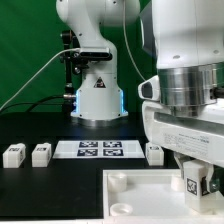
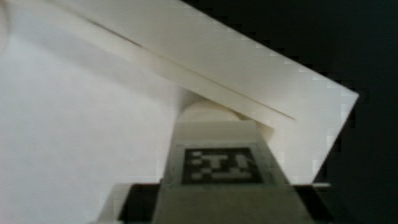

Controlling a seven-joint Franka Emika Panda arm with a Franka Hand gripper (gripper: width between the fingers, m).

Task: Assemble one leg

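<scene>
Where the exterior view's near right shows my gripper (image 1: 196, 181), it pinches the leg (image 1: 195, 181) — a small white block with a black-and-white tag — over the tray-like piece (image 1: 135, 195). Wrist view: tagged leg (image 2: 221, 163) against the tray's corner (image 2: 267, 85).

Marker board (image 1: 97, 149) flat on table (image 1: 60, 185), mid-scene, just in front of robot base (image 1: 98, 98). Two loose legs side by side toward the exterior view's left of that board: one (image 1: 14, 155) outermost, the other (image 1: 41, 154) between it and the board. Third loose leg (image 1: 154, 153) just off the board's end on the exterior view's right. Tray-like piece (image 1: 135, 196) nearer the camera than the board, toward the exterior view's right. Fourth leg (image 1: 196, 180) between fingers of gripper (image 1: 197, 186), over the tray-like piece's near corner on that side. In wrist view, leg (image 2: 221, 163) directly ahead of tray-like piece's corner (image 2: 214, 90); contact not discernible.
</scene>
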